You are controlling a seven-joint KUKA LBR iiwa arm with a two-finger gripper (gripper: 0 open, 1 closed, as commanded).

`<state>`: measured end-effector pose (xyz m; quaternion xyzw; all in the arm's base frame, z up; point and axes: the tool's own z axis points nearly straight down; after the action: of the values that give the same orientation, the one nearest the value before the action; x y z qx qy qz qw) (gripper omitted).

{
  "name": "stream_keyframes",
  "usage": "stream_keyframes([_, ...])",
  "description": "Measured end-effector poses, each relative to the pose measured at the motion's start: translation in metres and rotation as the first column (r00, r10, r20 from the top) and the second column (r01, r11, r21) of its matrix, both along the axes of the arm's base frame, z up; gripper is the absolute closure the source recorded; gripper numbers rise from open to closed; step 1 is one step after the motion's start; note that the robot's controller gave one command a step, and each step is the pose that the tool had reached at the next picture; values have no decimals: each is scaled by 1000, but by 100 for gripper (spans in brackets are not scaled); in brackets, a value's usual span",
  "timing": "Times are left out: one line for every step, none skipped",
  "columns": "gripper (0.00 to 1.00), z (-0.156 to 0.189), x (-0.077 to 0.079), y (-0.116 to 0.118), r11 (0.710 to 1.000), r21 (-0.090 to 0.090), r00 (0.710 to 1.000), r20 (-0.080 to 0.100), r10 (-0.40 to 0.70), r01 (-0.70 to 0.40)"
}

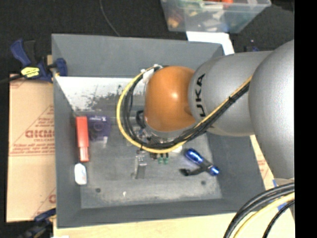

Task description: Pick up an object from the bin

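My gripper (139,167) hangs low over the middle of the bin floor, just under the orange cover on the wrist, with bare floor beneath it. To its right lies a shiny blue cylinder-shaped thing (199,162) with a black clip-like piece (191,171) at its near side. To the left, a translucent purple box (99,128) sits near the back slope, apart from the gripper. Nothing shows in the gripper.
A red-orange bar (82,138) lies lengthwise along the left wall, with a small white oval thing (80,174) just below it. The arm and its cables cover the bin's right back part. Bare floor runs along the front of the bin.
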<state>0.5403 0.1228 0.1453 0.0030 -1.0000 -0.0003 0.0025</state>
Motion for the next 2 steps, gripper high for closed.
stream_keyframes([0,5,2,-1,1000,1,1000,8,-6,6])
stream_keyframes([0,-64,99,-58,951,-3,951,14,309,-309])
